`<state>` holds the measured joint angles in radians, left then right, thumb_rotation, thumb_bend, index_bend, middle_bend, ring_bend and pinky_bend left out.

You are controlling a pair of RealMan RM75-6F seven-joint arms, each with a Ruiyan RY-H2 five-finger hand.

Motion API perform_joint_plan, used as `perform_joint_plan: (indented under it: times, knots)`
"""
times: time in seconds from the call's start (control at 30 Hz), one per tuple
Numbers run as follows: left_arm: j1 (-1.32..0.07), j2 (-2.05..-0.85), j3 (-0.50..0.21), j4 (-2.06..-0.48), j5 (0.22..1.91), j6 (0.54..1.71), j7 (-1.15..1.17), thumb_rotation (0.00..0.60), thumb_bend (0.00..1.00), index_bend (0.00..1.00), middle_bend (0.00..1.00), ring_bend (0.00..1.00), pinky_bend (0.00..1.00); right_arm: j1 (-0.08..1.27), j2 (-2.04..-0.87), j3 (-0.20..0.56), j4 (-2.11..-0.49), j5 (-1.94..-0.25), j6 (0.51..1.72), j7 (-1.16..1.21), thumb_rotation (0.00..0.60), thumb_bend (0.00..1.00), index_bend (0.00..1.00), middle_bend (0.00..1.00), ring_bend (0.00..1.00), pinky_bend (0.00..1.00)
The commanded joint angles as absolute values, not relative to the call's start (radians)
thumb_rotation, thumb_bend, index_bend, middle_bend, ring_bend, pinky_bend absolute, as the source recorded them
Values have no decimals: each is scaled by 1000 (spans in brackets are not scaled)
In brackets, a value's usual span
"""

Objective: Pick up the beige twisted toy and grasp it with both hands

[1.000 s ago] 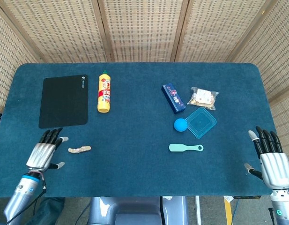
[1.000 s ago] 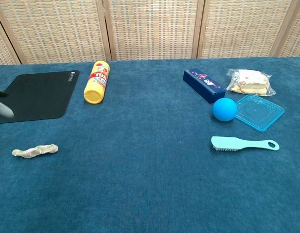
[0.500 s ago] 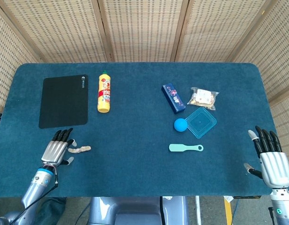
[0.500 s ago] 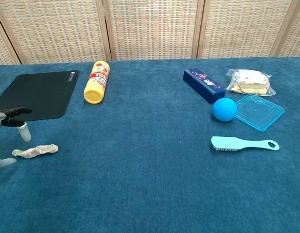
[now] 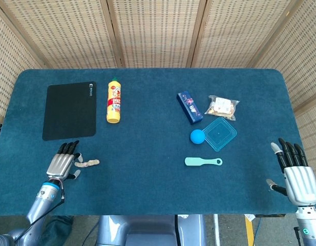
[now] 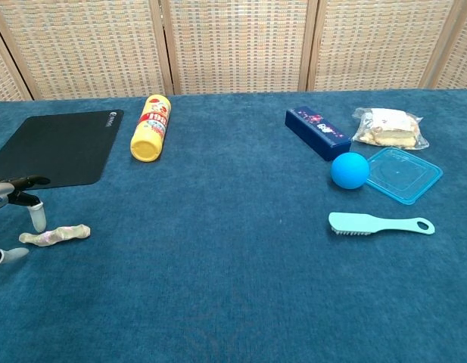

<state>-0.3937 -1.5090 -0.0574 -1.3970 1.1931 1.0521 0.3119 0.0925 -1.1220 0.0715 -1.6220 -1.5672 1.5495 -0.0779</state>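
Beige twisted rope-like toy [image 5: 88,163] lies flat at desk's 8 o'clock, ungripped. Left hand [image 5: 62,164] just beside it, fingers [image 6: 38,218] spread, staged to pinch. Right hand [image 5: 297,177] idles open at 4 o'clock, awaiting handover.

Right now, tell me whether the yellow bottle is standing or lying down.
Lying down: the yellow bottle rests lengthwise on the table, cap toward the screen.

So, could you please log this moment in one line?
left robot hand: open beside beige twisted toy | toy: on table | right robot hand: open, idle
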Motion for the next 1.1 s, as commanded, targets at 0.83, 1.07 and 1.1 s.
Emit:
perform_joint_plan:
  times: [0.83, 1.07, 1.1]
  knots:
    - [-410, -1547, -63, -1348, 1165, 1033, 317, 600, 390, 505, 0, 0, 0, 95, -1117, 73, -1625, -1557, 1530, -69, 600, 0, 0, 0, 0, 0]
    - [-411, -1552, -61, -1346, 1165, 1038, 324, 600, 394, 526, 0, 0, 0, 96, -1114, 72, -1626, -1555, 1525, -65, 600, 0, 0, 0, 0, 0]
    - [-411, -1553, -61, -1346, 1165, 1039, 324, 600, 395, 527, 0, 0, 0, 96, -1114, 72, -1626, -1554, 1524, -64, 600, 0, 0, 0, 0, 0]
